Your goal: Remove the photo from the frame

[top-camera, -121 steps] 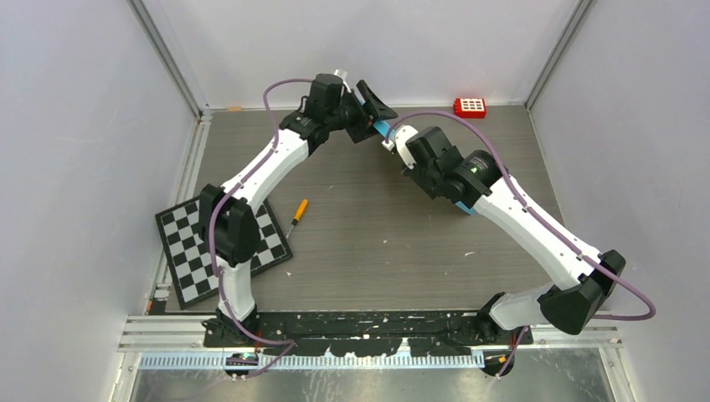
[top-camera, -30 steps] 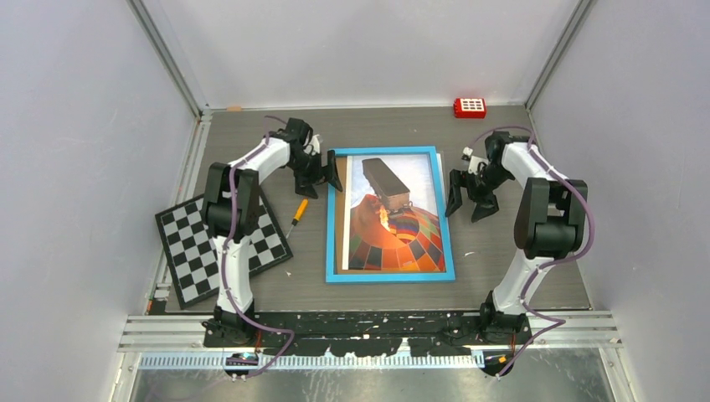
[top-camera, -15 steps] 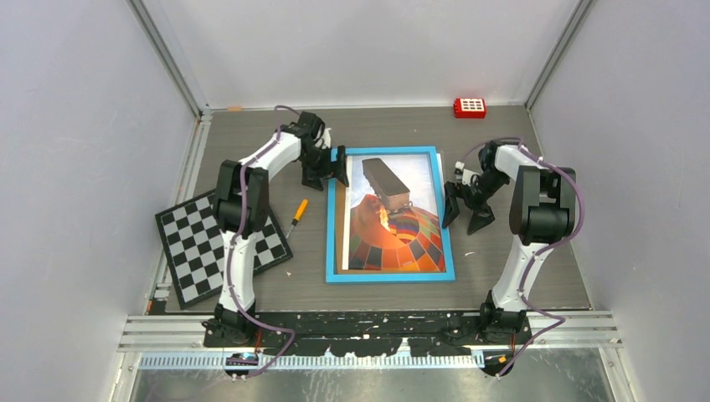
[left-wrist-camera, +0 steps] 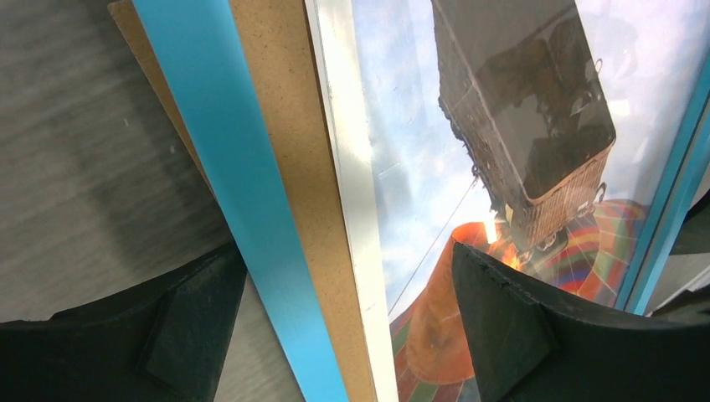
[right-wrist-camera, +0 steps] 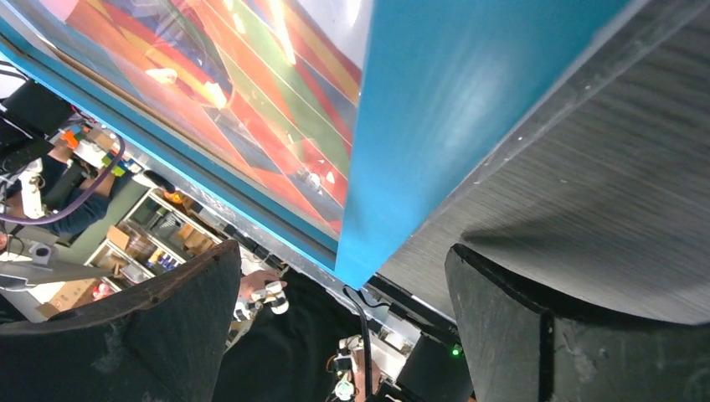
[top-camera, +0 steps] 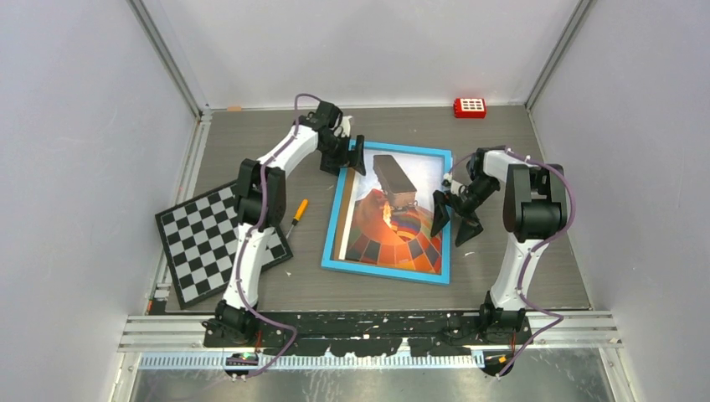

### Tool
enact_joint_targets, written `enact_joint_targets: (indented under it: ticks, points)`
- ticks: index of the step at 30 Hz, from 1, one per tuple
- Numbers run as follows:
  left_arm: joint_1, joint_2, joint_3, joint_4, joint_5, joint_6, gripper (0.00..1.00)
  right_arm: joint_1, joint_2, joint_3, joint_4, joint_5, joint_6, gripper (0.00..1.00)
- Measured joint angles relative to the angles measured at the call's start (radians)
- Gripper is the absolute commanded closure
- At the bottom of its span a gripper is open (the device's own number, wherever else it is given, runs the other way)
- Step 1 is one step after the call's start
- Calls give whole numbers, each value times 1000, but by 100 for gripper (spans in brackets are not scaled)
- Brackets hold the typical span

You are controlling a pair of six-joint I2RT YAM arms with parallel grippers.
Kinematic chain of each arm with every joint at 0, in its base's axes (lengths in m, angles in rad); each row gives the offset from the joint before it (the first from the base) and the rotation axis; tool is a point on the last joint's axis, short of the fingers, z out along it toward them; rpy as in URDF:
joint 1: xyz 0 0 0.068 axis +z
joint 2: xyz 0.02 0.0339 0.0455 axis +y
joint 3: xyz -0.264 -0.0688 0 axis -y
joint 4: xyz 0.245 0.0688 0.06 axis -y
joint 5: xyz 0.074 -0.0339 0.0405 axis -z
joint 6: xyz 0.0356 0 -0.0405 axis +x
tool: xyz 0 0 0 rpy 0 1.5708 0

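The frame [top-camera: 381, 268], with its thin blue border, lies face up and slightly skewed on the table. Inside it is the photo [top-camera: 389, 226] of an orange-red balloon and dark basket. My left gripper [top-camera: 347, 161] is open at the frame's far left corner. In the left wrist view, one finger [left-wrist-camera: 167, 335] is over the table and the other over the photo [left-wrist-camera: 419, 126], astride the blue border [left-wrist-camera: 226, 142] and a brown fibreboard strip [left-wrist-camera: 285, 126]. My right gripper [top-camera: 453, 222] is open astride the right border [right-wrist-camera: 435, 109], with nothing clamped.
A black-and-white chequered board [top-camera: 213, 243] lies at the near left, partly under the left arm. An orange-handled screwdriver [top-camera: 297, 216] lies between it and the frame. A red block [top-camera: 470, 107] sits at the back right. Walls close in on three sides.
The right gripper has moved in from beside the frame to straddle its edge. The frame has skewed, its far end shifting right. The right jaws have opened much wider.
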State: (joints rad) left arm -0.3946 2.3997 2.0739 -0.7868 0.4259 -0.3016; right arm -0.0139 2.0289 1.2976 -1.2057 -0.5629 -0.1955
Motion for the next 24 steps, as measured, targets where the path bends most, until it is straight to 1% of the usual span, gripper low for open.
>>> enact_joint_targets:
  ticks: [4,6,7,11,14,19,24]
  points:
    - [-1,56,99,-18,-6,31,8,35,-13,0,2,0,18,2]
    - [-12,94,159,-8,22,46,7,98,-13,-4,24,-3,26,0]
    - [-21,109,187,-8,5,58,7,127,-14,-4,19,22,39,0]
    - [-34,170,288,18,-22,90,5,201,-34,-13,-35,33,66,0]
    - [-33,174,294,29,-26,98,1,220,-38,-14,-56,43,57,0]
    - [-9,174,299,37,-15,93,0,229,-78,-23,-64,67,-4,0]
    - [34,159,298,29,-39,138,0,204,-154,-13,-152,108,-95,0]
